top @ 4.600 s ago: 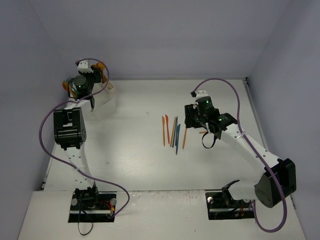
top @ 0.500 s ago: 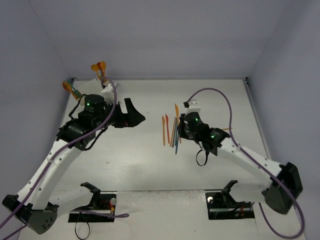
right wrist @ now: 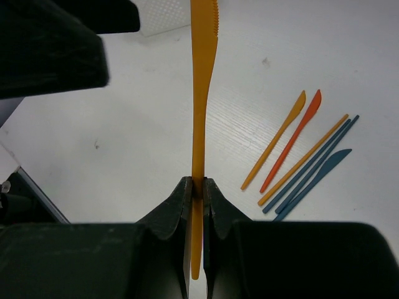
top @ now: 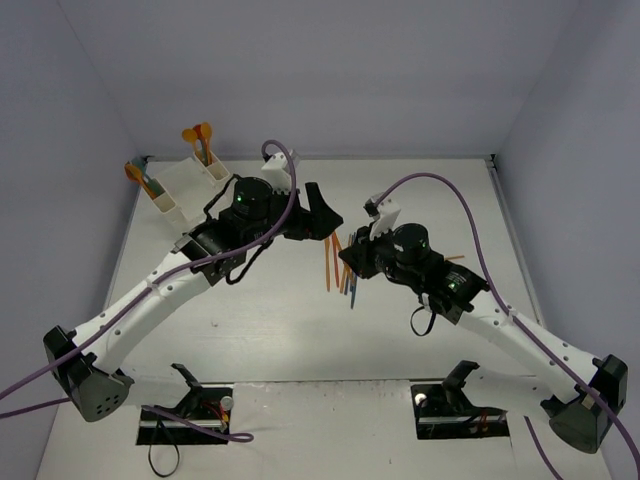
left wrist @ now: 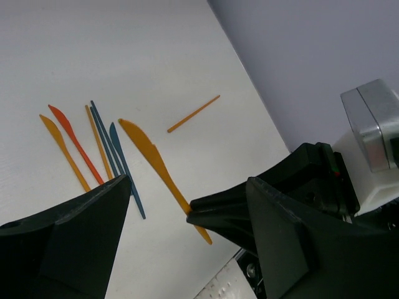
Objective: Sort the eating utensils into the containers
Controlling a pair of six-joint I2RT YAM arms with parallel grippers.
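Observation:
My right gripper (right wrist: 197, 187) is shut on an orange plastic knife (right wrist: 202, 75) and holds it above the table, blade pointing away. In the top view the right gripper (top: 350, 260) is over the loose utensils (top: 340, 268): orange, red, blue and teal pieces lying side by side. My left gripper (top: 328, 215) is open and empty just left of it. In the left wrist view the held knife (left wrist: 149, 152) lies between the left gripper's (left wrist: 159, 208) fingers. The white containers (top: 190, 185) stand at the back left and hold several orange utensils upright.
A lone orange stick (top: 455, 258) lies right of the pile; it also shows in the left wrist view (left wrist: 193, 113). Grey walls close the table on three sides. A corner of the white containers (right wrist: 162, 15) shows in the right wrist view.

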